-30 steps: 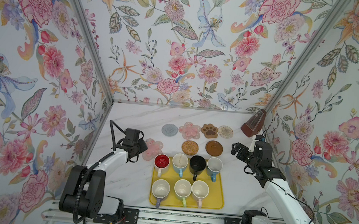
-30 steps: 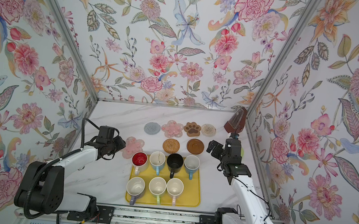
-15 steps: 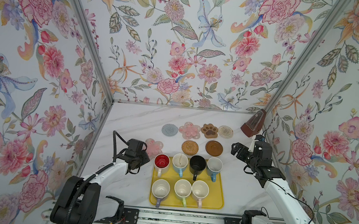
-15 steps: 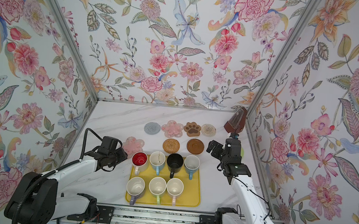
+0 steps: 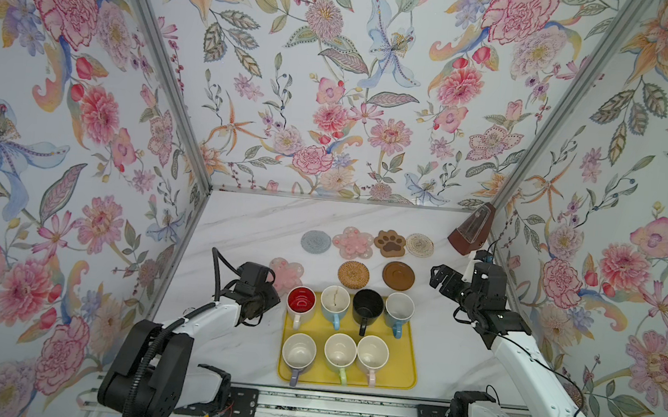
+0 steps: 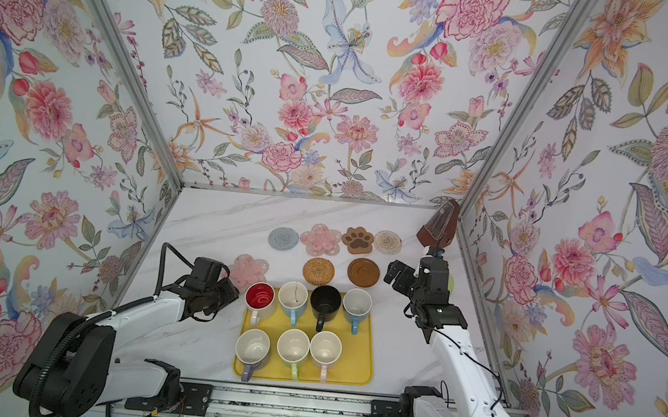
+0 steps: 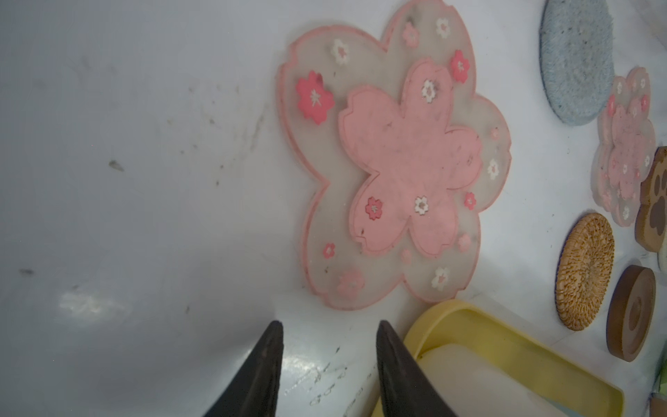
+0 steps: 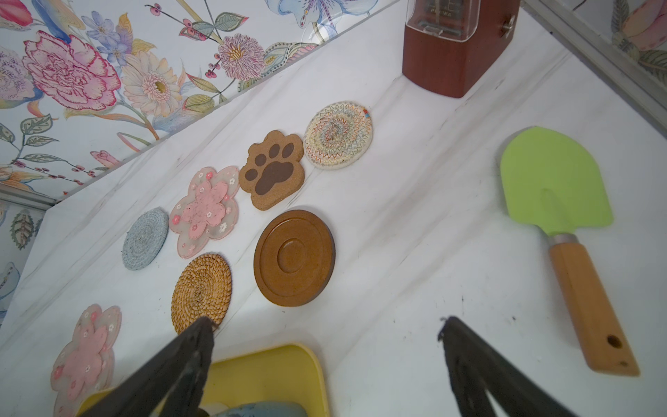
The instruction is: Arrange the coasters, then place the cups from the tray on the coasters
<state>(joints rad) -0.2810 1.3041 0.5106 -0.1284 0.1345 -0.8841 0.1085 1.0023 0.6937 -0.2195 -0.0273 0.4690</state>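
Six coasters lie behind the yellow tray (image 5: 404, 375): grey woven (image 5: 315, 241), pink flower (image 5: 353, 242), brown paw (image 5: 390, 243) and beige woven (image 5: 419, 245) in the far row, then rattan (image 5: 353, 274) and wooden disc (image 5: 398, 275). A second pink flower coaster (image 7: 389, 162) lies at the tray's far left corner. Seven cups stand on the tray, among them the red-inside cup (image 5: 301, 300) and the black cup (image 5: 367, 306). My left gripper (image 7: 328, 325) is open and empty just short of that flower coaster, beside the tray corner. My right gripper (image 8: 326, 323) hangs wide open over the table right of the wooden disc.
A brown metronome (image 5: 470, 231) stands at the far right by the wall. A green spatula with a wooden handle (image 8: 556, 187) lies on the table right of my right gripper. Patterned walls close in the left, back and right sides.
My left gripper has drawn back toward the near side and slightly right, ending beside the tray's left corner. The pink flower coaster stays where it lay. The right arm has not moved.
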